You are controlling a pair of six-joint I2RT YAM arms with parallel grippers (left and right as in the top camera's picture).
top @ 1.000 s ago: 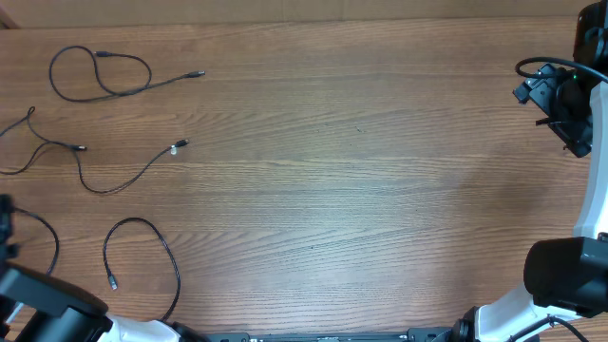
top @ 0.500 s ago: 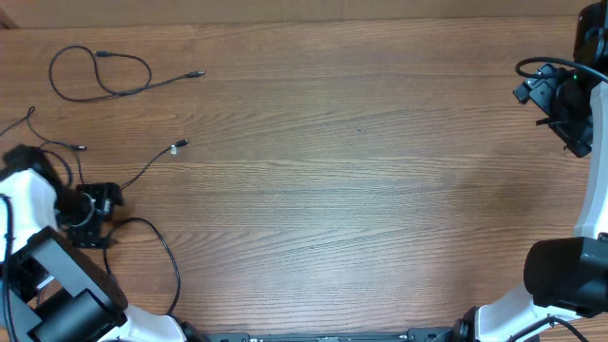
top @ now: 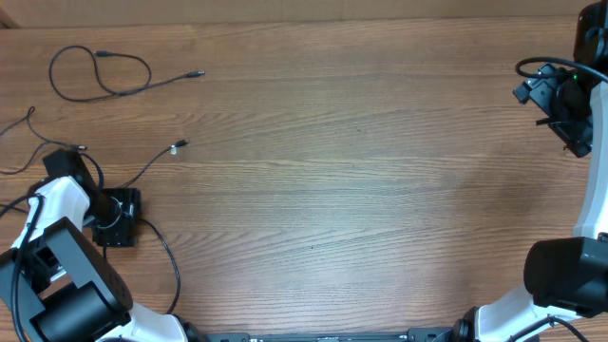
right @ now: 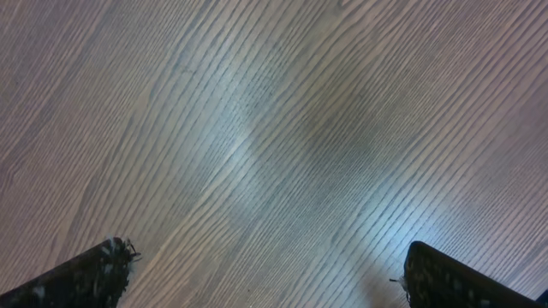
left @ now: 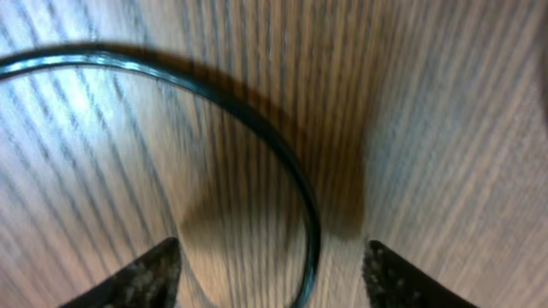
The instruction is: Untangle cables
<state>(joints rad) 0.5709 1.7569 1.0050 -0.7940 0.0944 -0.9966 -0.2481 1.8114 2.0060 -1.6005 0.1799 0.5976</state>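
left tool [left: 272, 274] low, jaws astride cable [left: 248, 115] | right tool [right: 265, 275] jaws wide

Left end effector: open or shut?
Open: fingertips of the left end effector stand apart; the cable curves between them, touching neither.

A black cable [left: 313, 224] arcs from 10 o'clock across the wood surface [left: 445, 103] to 6 o'clock, running between the gripper's [left: 272, 278] spread jaws and touching neither.
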